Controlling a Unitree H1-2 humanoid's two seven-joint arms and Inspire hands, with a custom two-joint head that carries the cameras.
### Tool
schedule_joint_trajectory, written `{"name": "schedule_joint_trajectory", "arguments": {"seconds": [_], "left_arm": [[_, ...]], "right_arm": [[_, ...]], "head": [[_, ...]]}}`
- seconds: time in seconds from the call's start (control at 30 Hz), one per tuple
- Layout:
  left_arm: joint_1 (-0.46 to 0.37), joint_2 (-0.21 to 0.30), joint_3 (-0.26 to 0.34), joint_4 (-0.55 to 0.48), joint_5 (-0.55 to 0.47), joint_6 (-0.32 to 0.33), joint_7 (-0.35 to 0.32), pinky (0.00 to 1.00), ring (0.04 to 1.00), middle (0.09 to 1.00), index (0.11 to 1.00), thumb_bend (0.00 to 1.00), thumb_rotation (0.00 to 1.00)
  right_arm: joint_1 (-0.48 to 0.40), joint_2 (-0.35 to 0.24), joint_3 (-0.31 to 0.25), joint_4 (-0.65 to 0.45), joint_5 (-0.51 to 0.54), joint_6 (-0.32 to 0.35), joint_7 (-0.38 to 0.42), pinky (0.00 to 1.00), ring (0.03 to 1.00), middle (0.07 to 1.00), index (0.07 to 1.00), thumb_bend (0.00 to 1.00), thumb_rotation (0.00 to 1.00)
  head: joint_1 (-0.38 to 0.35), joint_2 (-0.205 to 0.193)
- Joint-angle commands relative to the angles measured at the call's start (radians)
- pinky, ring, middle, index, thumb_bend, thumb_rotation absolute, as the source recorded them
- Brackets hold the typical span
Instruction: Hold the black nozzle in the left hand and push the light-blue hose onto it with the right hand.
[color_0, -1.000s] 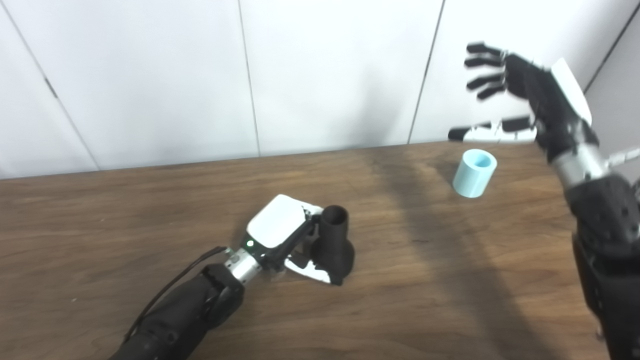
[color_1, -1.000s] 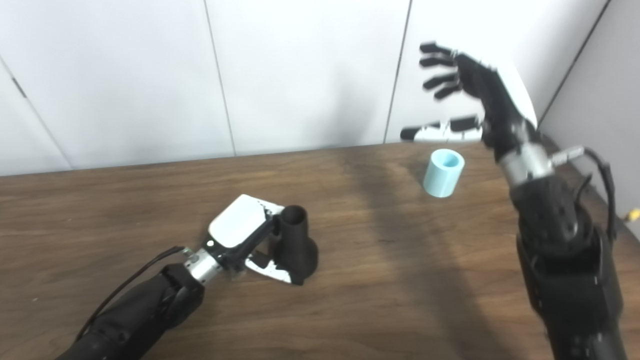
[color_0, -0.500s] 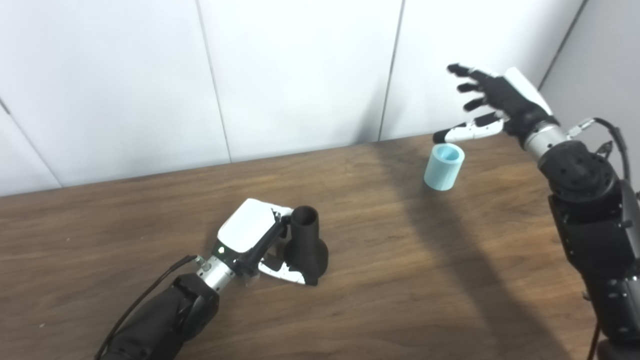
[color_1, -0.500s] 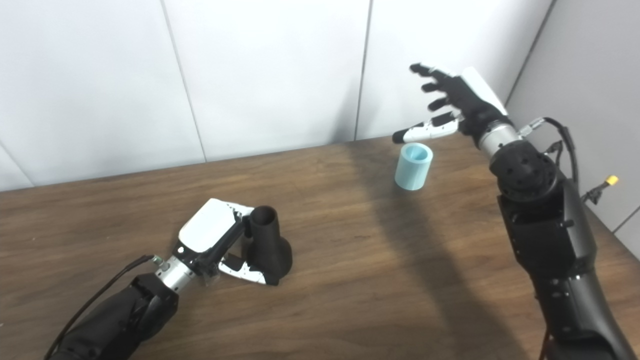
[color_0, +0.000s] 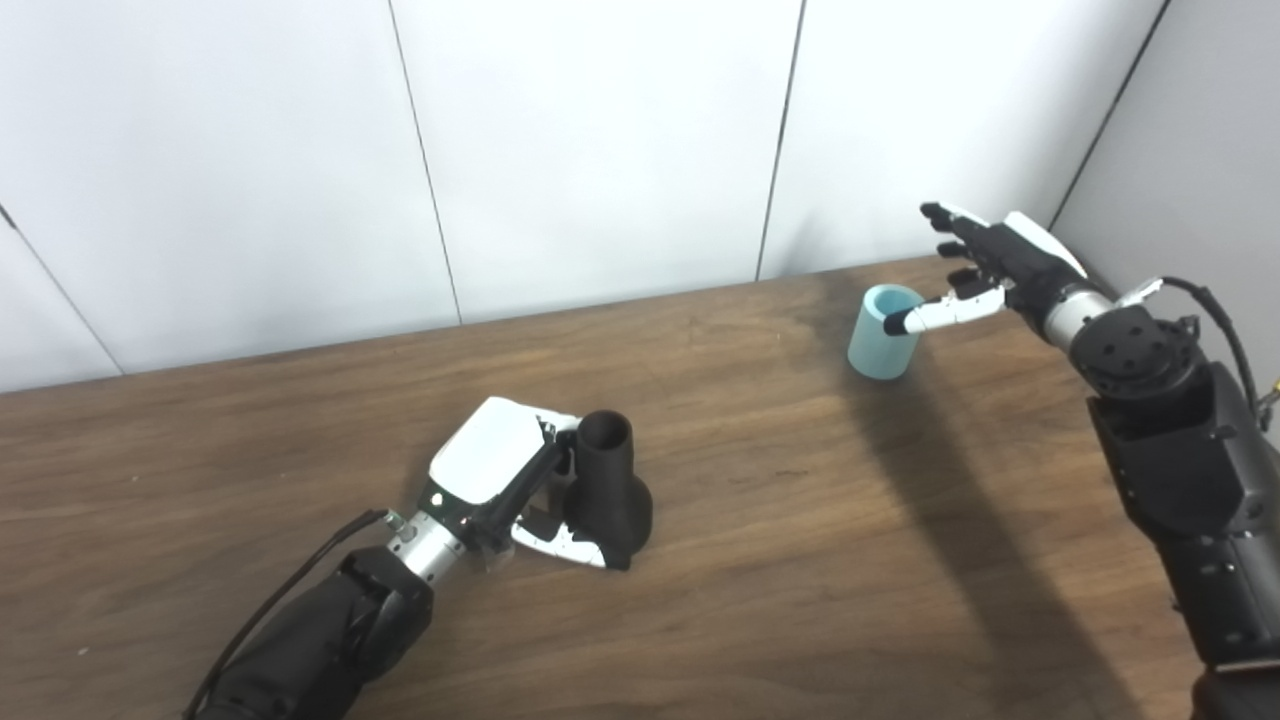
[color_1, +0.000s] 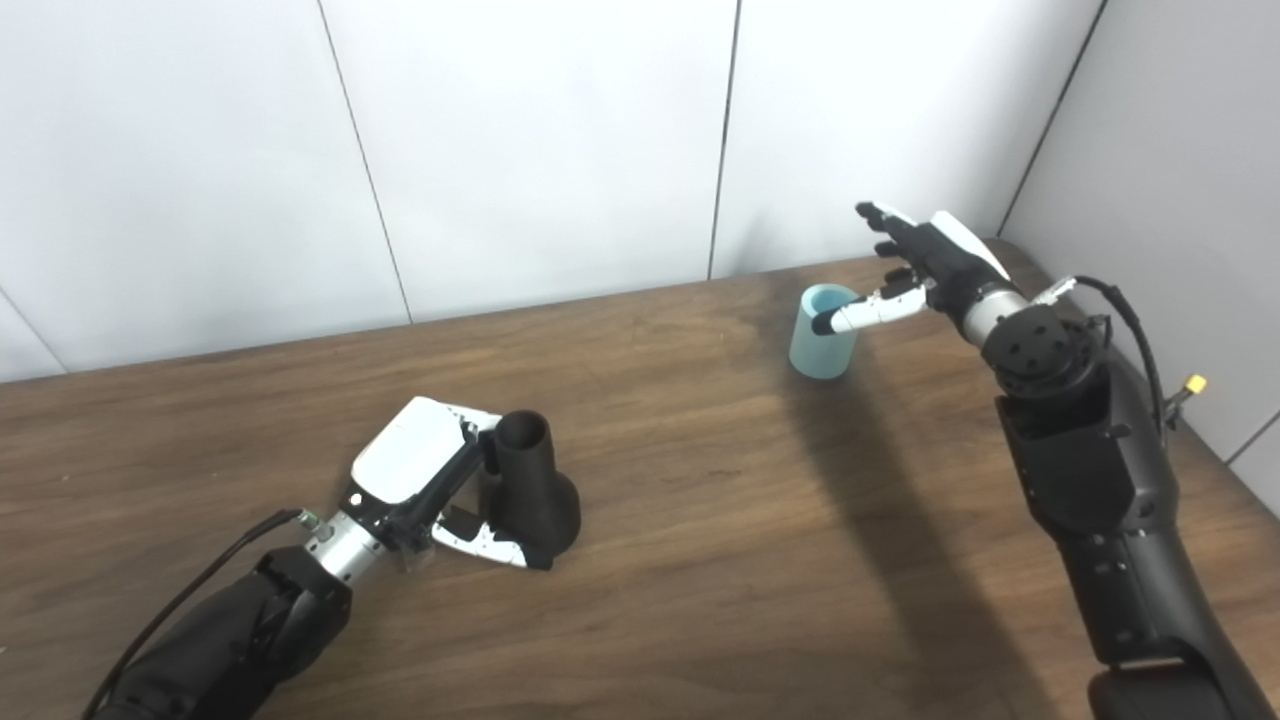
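The black nozzle (color_0: 606, 487) stands upright on the wooden table (color_0: 760, 560), narrow mouth up, a little left of centre. My left hand (color_0: 520, 480) is shut on it, fingers behind and the white thumb in front of its wide base. A short light-blue hose (color_0: 883, 331) stands upright near the table's far right edge. My right hand (color_0: 985, 268) hovers open just to its right, fingers spread; the white thumb tip overlaps the hose's front rim, and contact cannot be told.
White wall panels (color_0: 600, 150) rise right behind the table's far edge. A grey wall (color_0: 1190, 150) closes the right side. Bare wood lies between the nozzle and the hose.
The camera view has shifted. My right hand has come down from well above the hose to its level, beside it. The left hand keeps its hold on the nozzle.
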Motion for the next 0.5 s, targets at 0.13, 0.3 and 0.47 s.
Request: {"name": "schedule_joint_trajectory", "arguments": {"seconds": [0.13,0.3,0.47], "left_arm": [[0.199,0.073,-0.083,0.116,0.075,0.022,-0.135,0.37,0.375,0.423,0.501,0.50,0.00],[0.202,0.072,-0.086,0.120,0.084,0.021,-0.117,0.37,0.387,0.432,0.524,0.50,0.00],[0.202,0.074,-0.093,0.121,0.081,0.018,-0.127,0.34,0.390,0.430,0.522,0.50,0.00]], "right_arm": [[-0.041,-0.020,-0.032,0.029,0.041,-0.041,-0.088,0.83,0.938,0.977,0.994,0.88,0.19],[-0.038,-0.011,-0.030,0.083,0.041,-0.057,-0.138,0.83,0.945,0.999,1.000,0.87,0.19],[-0.035,0.014,-0.037,0.115,0.074,-0.071,-0.161,0.88,0.957,0.989,1.000,0.88,0.18]], "head": [[0.000,0.001],[0.009,0.004],[0.012,0.007]]}}
